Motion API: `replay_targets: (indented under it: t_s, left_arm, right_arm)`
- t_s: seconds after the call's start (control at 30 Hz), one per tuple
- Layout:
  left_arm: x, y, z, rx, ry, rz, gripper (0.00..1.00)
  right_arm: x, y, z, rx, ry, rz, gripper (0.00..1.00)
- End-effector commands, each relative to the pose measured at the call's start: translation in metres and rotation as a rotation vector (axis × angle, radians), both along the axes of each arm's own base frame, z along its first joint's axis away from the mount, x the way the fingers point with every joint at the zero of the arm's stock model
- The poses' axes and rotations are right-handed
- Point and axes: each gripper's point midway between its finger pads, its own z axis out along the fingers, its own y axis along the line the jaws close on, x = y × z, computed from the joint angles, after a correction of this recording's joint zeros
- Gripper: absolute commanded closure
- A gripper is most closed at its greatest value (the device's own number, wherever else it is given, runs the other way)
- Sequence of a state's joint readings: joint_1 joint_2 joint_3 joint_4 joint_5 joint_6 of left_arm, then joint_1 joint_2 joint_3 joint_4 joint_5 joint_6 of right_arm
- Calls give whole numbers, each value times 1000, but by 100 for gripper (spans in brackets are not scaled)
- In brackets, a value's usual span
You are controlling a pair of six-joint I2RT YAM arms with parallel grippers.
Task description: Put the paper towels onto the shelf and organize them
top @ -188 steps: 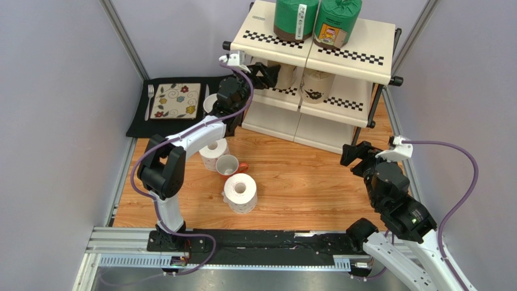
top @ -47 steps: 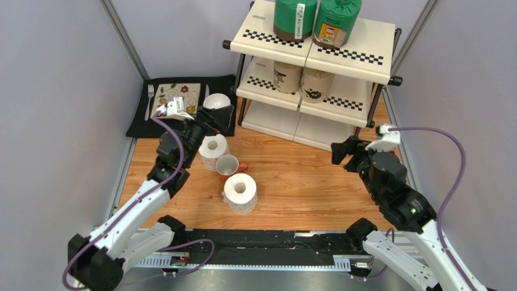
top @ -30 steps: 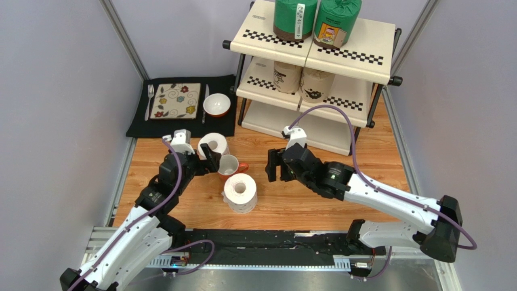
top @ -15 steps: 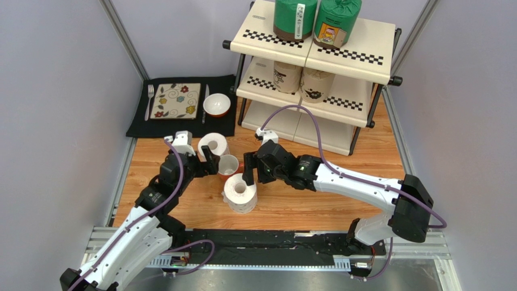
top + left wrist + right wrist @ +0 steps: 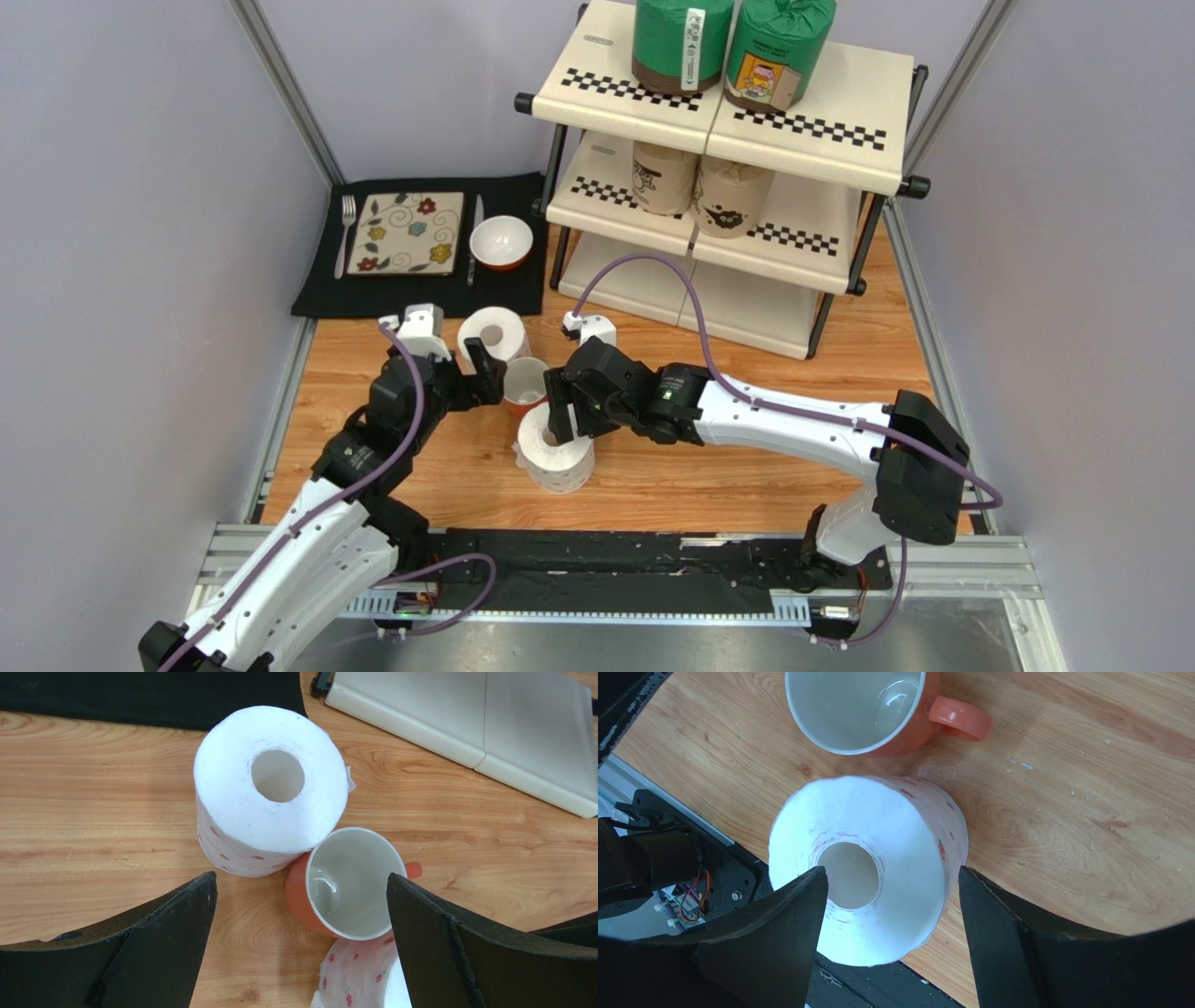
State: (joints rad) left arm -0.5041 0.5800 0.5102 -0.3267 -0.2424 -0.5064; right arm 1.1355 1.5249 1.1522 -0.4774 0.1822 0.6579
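paper towel (image 5: 906, 833) beside mug (image 5: 857, 707), right claw (image 5: 891, 882) partly open astride its rim, left claw (image 5: 300, 885) wide-open, empty

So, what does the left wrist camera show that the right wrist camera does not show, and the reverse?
Only the left wrist view: the far white roll, upright beside the mug, the black placemat and the shelf, its lowest panel. Only the right wrist view: the black rail with wires, and the right hand with a finger on each side of the near roll's wall; whether they press it, I cannot tell. Both: the mug, the near roll, the wooden table.
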Motion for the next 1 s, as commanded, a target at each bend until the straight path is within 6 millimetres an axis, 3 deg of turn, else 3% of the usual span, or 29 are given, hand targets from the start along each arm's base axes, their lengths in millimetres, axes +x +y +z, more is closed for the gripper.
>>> replay_targets:
  t_s: [0.0, 0.4, 0.47, 0.6, 0.7, 0.73, 0.8, 0.97]
  left_arm:
    - [0, 3, 1, 9, -14, 5, 1]
    - [-1, 4, 0, 7, -16, 10, 1]
    - [-1, 4, 0, 8, -15, 12, 1]
    - [-1, 4, 0, 6, -15, 14, 1]
    - [-1, 6, 0, 7, -19, 21, 1]
    - [-1, 6, -1, 7, -19, 23, 1]
    - [-1, 6, -1, 6, -20, 25, 1]
    - [-1, 4, -3, -2, -13, 19, 1]
  right_arm:
    - [7, 2, 8, -13, -37, -21, 29]
    - [13, 6, -15, -82, -30, -33, 33]
    - [15, 5, -16, -91, -35, -42, 37]
    - [20, -2, -8, -69, -64, -93, 58]
    - [22, -14, 15, 5, -117, -135, 68]
    - [27, -22, 33, 41, -159, -169, 69]
    - [31, -37, 41, 49, -190, -203, 71]
    - [55, -95, 63, 42, -284, -360, 71]
